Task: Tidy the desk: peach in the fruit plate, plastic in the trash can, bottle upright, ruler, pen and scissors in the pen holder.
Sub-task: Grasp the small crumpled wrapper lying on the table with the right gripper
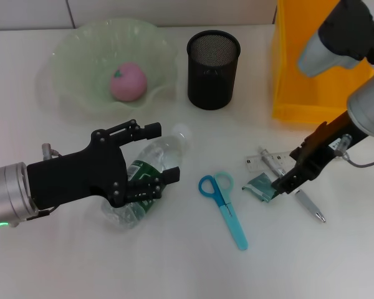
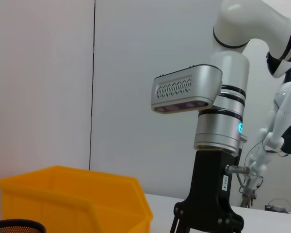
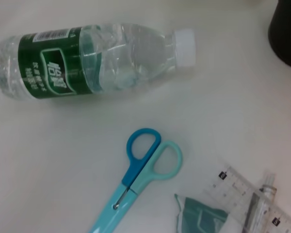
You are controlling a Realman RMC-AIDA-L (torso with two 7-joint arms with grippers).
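Black fingers of the left gripper (image 1: pixel 151 159) are spread above the bottle (image 1: pixel 151 171), which lies on its side at lower left of the head view, cap toward upper right. At right, the right gripper (image 1: pixel 282 184) has its jaws open above the plastic (image 1: pixel 260 187), beside the ruler (image 1: pixel 267 162) and pen (image 1: pixel 310 205). Scissors (image 1: pixel 223 207) lie between the two, with bare table (image 1: pixel 174 268) below. At upper left the plate (image 1: pixel 75 93) holds the peach (image 1: pixel 128 81). Top centre, the holder (image 1: pixel 212 70) looks empty; the yellow bin (image 1: pixel 299 81) stands at upper right.
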